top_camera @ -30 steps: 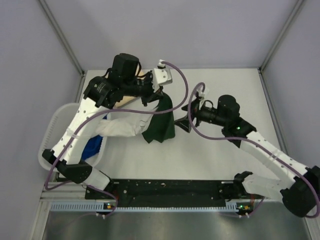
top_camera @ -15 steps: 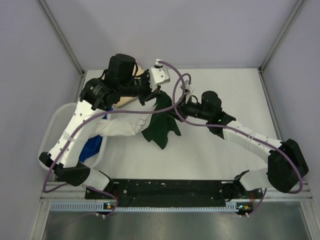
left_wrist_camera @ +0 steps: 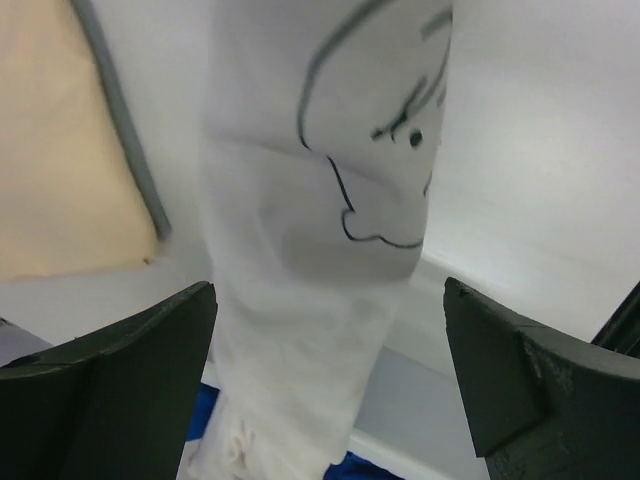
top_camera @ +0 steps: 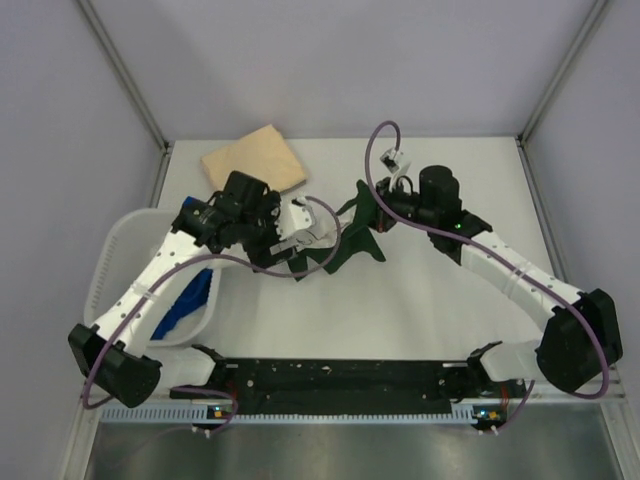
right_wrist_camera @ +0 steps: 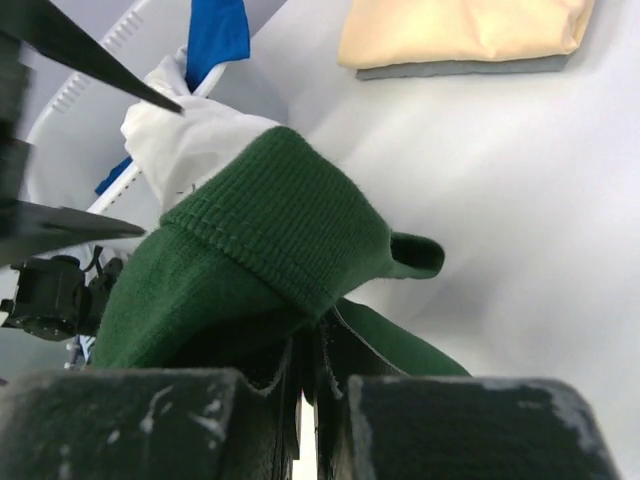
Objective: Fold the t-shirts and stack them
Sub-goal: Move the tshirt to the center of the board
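Spread over the middle of the white table (top_camera: 430,320), between the two arms: the white t-shirt with dark green sleeves (top_camera: 345,245), bunched, partly raised off the surface, and running back on its white side toward the white plastic basket (top_camera: 105,265) at the left edge. Looks soft, light and limp. Likely to sag and twist wherever unsupported, and to slide easily on the smooth tabletop. Probably needs two well-separated holds, at the shoulders or the hem corners, to open flat for folding. Nothing fragile about it. Near the far left corner, apart from all this, the tan t-shirt (top_camera: 255,160), folded into a flat pad and seemingly a fair base for the stack. Down in the basket, a bright blue t-shirt (top_camera: 190,300), crumpled, largely covered by the left arm and the basket wall; impossible to say whether one blue shirt or several. Clenched on a green sleeve, fingers pinched together just below the ribbed cuff (right_wrist_camera: 270,230): the right gripper (right_wrist_camera: 308,370). A sensible hold, on thicker knit that should slip less than the thin body cloth. Spread wide and grasping nothing: the left gripper (left_wrist_camera: 327,290), with white cloth and its black print (left_wrist_camera: 370,150) hanging beyond the gap; cannot tell whether touching either finger. Hard to separate one green sleeve from the other in the overhead view. Collar and hem nowhere visible. Print cut off at the top of the left wrist view and slightly blurred, so not readable.
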You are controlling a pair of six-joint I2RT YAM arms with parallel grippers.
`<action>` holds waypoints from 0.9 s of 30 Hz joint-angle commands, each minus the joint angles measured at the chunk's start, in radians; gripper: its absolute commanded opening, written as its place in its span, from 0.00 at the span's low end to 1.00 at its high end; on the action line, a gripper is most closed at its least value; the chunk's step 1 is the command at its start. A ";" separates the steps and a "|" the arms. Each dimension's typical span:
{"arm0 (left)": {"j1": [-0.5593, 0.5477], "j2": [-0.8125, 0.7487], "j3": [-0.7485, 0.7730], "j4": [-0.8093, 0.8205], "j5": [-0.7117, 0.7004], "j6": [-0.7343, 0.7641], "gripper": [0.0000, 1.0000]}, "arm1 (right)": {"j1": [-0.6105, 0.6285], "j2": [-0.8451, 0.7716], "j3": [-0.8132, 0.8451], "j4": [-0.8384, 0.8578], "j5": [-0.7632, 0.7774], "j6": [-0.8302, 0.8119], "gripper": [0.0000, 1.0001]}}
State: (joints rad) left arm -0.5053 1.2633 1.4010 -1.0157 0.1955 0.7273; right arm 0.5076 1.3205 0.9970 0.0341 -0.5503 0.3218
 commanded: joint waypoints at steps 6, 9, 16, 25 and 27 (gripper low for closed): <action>0.024 -0.010 -0.295 0.192 -0.346 0.124 0.95 | -0.007 -0.043 0.094 -0.060 0.006 -0.032 0.00; 0.056 0.019 -0.251 0.213 -0.355 0.084 0.48 | -0.007 -0.049 0.112 -0.071 0.004 -0.032 0.00; 0.148 -0.054 -0.084 0.148 -0.383 0.044 0.00 | -0.006 -0.046 0.147 -0.091 0.021 -0.012 0.00; 0.194 -0.162 0.309 -0.058 -0.488 0.003 0.00 | 0.068 0.022 0.284 -0.108 -0.031 -0.041 0.00; 0.194 -0.153 0.454 -0.116 -0.490 -0.008 0.00 | 0.068 0.014 0.302 -0.076 -0.081 -0.032 0.00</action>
State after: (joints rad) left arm -0.3271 1.1530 1.6291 -1.0378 -0.2001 0.7498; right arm 0.5758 1.3392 1.2316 -0.1043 -0.5594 0.2905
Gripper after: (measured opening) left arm 0.067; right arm 0.010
